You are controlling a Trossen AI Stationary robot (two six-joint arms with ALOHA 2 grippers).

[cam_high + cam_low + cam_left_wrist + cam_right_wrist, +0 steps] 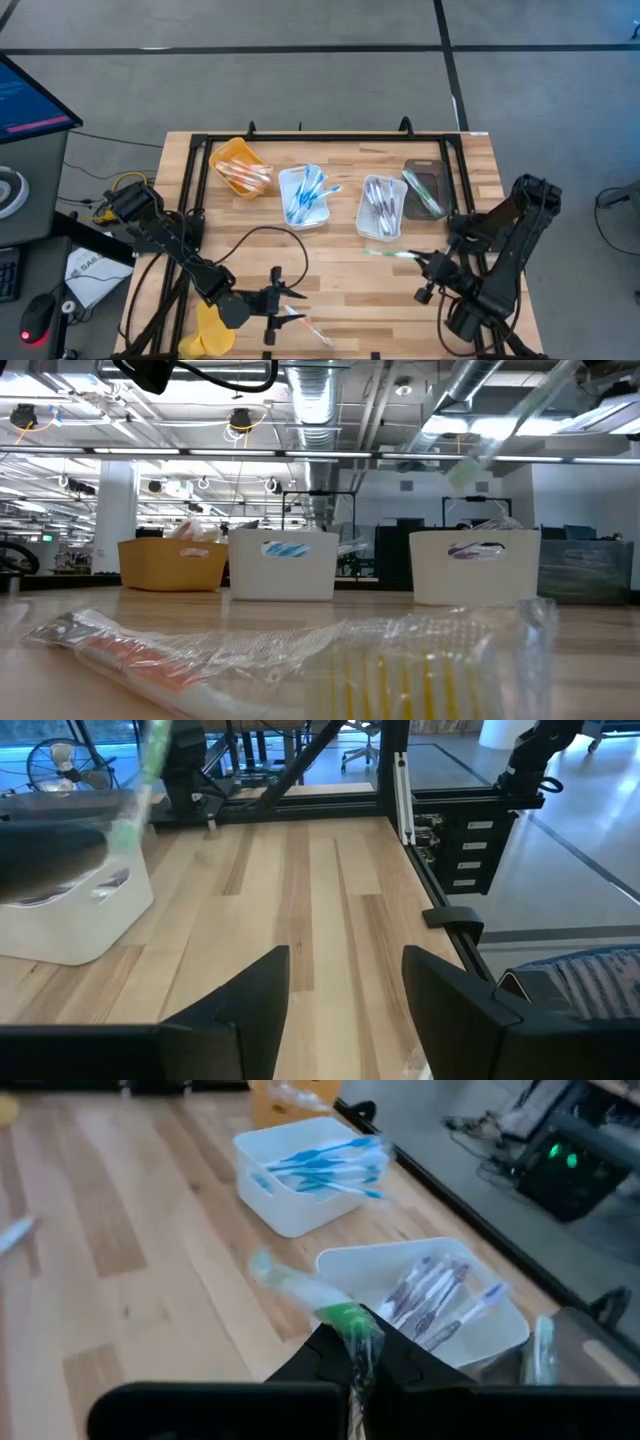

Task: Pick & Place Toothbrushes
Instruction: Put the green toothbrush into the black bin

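My right gripper (428, 262) hangs above the table's right side, shut on a green toothbrush (390, 254) in a clear wrapper. It hovers just near the white tray of grey toothbrushes (382, 207). A white tray of blue toothbrushes (305, 195), a yellow tray (240, 168) and a dark tray holding green toothbrushes (425, 188) stand in a row beside it. My left gripper (290, 293) waits open near the front edge with nothing between its fingers. An orange wrapped toothbrush (308, 328) lies flat on the table just beside it. My right gripper pinches the wrapped green toothbrush near its green end (348, 1323) between its two fingers. The rest of the toothbrush (285, 1280) sticks out past the fingertips, roughly level, toward the table's left. It is lifted clear of the table, the clear wrapper around it.
A black frame rail (200, 140) runs along the table's far, left and right sides. A yellow object (210, 330) sits at the near edge under my left arm. Bare wood (340, 280) lies between the two grippers.
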